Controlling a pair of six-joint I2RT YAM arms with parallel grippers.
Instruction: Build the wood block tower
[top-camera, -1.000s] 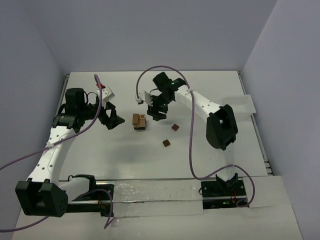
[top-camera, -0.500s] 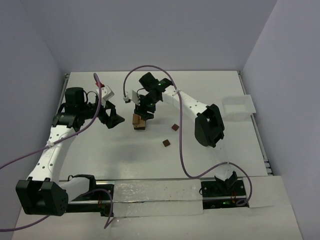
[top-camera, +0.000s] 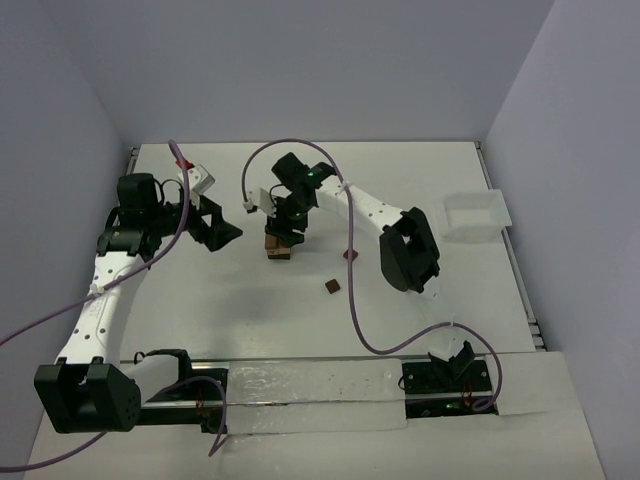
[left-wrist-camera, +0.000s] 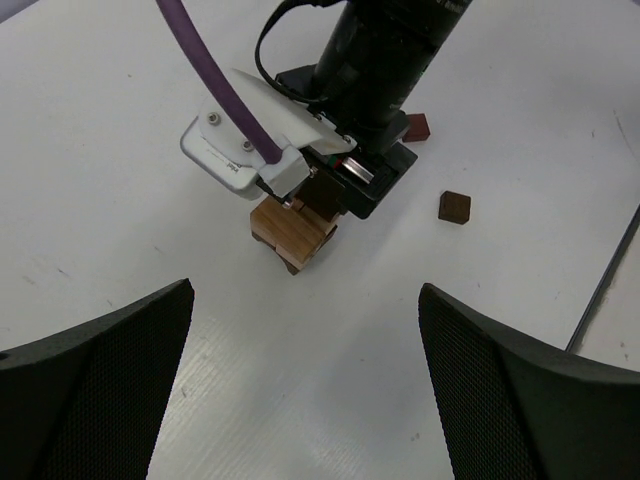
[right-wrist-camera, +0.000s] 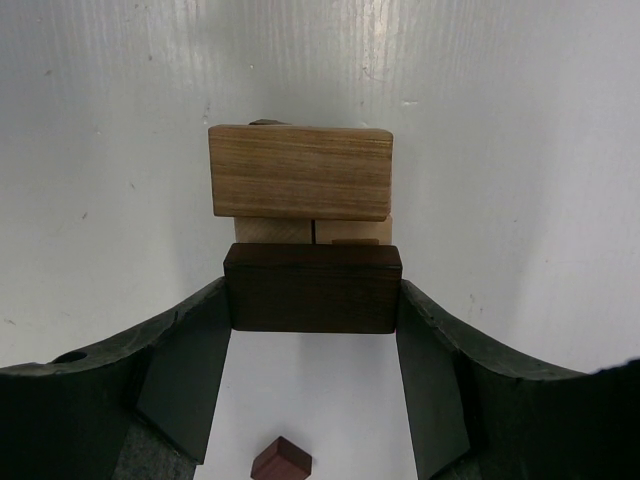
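**Dark block held over the short tower**

The wood block tower (top-camera: 277, 247) stands near the middle of the counter (top-camera: 200, 320), a little toward the far side. It is a short stack with a light tan block lying across its top and paler pieces beneath.

The right pincer (top-camera: 286, 222) hangs directly over it, pinching a dark brown block (right-wrist-camera: 312, 288) by its two short ends, one finger on each. In the right wrist view this block lies parallel to the tan top piece and just beside it. Whether it already touches the stack is hard to judge.

The left pincer (top-camera: 215, 226) is spread wide with nothing between its fingers. It is left of the tower, apart from it, and faces toward it.

A reddish-brown block (top-camera: 348, 254) lies on the counter to the right of the tower. A loose dark block (top-camera: 331, 287) lies nearer the arm bases. The white tray (top-camera: 478, 212) sits at the counter's right edge, well apart from the tower, and both loose blocks lie outside it.

In the left wrist view, the right arm's body and a purple cable (left-wrist-camera: 200, 70) cover much of the tower's upper part.
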